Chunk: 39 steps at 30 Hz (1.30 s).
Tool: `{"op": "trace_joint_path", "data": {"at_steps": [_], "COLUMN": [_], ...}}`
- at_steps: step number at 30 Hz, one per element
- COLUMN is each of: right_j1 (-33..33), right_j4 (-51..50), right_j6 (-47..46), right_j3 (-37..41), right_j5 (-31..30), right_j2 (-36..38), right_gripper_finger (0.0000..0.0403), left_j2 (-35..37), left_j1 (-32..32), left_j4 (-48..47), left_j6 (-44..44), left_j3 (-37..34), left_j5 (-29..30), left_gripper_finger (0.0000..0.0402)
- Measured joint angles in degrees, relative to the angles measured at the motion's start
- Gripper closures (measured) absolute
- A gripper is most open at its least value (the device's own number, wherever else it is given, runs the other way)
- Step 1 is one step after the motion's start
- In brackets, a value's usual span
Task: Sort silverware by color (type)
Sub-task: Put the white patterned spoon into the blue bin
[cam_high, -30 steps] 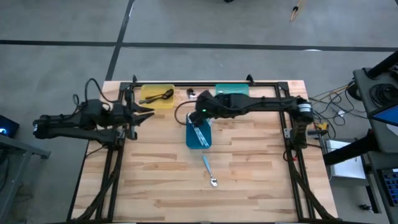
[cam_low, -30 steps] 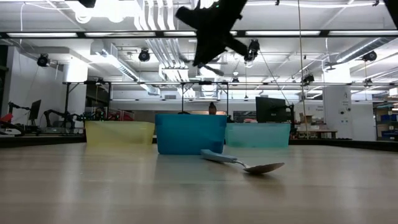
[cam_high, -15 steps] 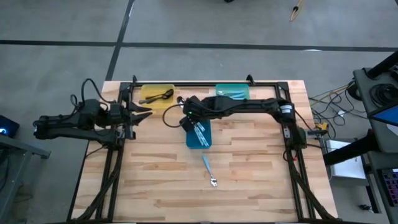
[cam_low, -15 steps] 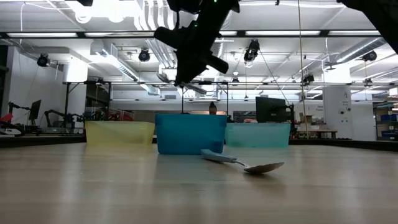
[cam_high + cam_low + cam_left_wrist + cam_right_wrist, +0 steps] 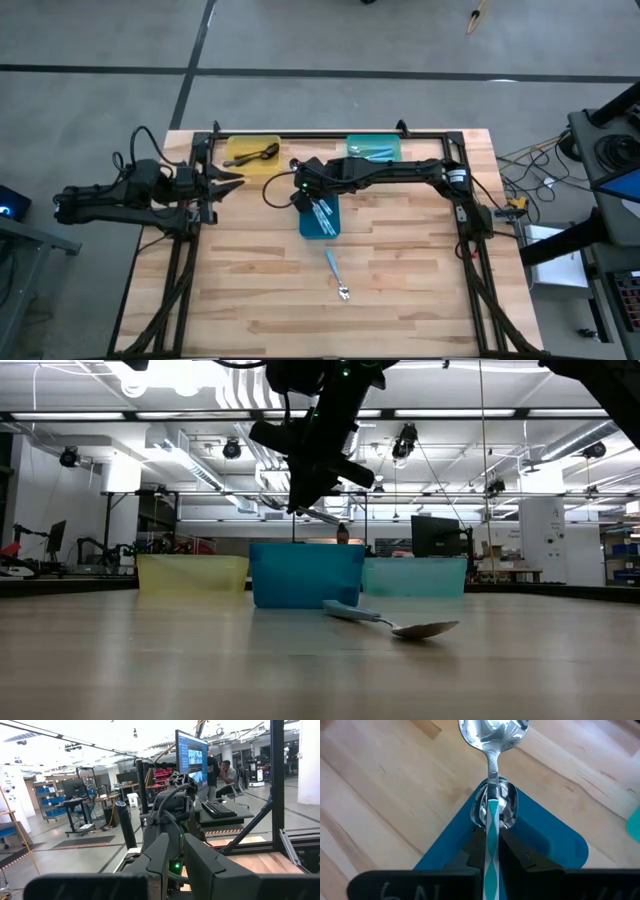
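My right gripper hangs above the far left end of the blue tray, shut on a spoon with a light blue handle. The tray holds more blue-handled spoons. Another blue-handled spoon lies flat on the table nearer the front edge. At the back, a dark spoon lies in the yellow tray and silver spoons in the teal tray. My left gripper waits shut, clear of the table at its left edge. My right gripper pinches the spoon's light blue handle between its two fingers. The fingers slant down from the table's right side and lie along the handle. The silver neck and bowl stick out past the fingertips, lifted clear above the blue tray.
The three trays stand in the table's far half, inside a black frame. Bare wood spreads over the near half around the loose spoon. In the low view my right gripper hangs above the blue tray's rim.
My right gripper has carried the blue-handled spoon toward the table's left edge and down, tipping further downward. It now hangs lower over the blue tray's left end and stays shut on the spoon.
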<state>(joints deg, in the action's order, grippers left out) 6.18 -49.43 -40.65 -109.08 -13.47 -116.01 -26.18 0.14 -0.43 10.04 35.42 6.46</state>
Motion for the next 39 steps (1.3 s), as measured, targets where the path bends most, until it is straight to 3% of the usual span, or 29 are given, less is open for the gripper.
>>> {"op": "trace_joint_path", "data": {"at_steps": [20, 39], "right_j1": [-0.03, -0.16], "right_j4": [-2.91, -4.02], "right_j6": [-8.75, -8.42], "right_j3": [0.1, 3.34], "right_j5": [0.43, 1.68], "right_j2": [-0.11, -0.15], "right_gripper_finger": [0.038, 0.038], "left_j2": [-2.78, -2.86], "left_j1": [0.0, 0.0], "left_j4": [-0.21, -0.97], "left_j6": [5.54, 7.26], "left_j3": [0.0, 0.0], "left_j5": [0.04, 0.52], "left_gripper_finger": [0.0362, 0.0362]}}
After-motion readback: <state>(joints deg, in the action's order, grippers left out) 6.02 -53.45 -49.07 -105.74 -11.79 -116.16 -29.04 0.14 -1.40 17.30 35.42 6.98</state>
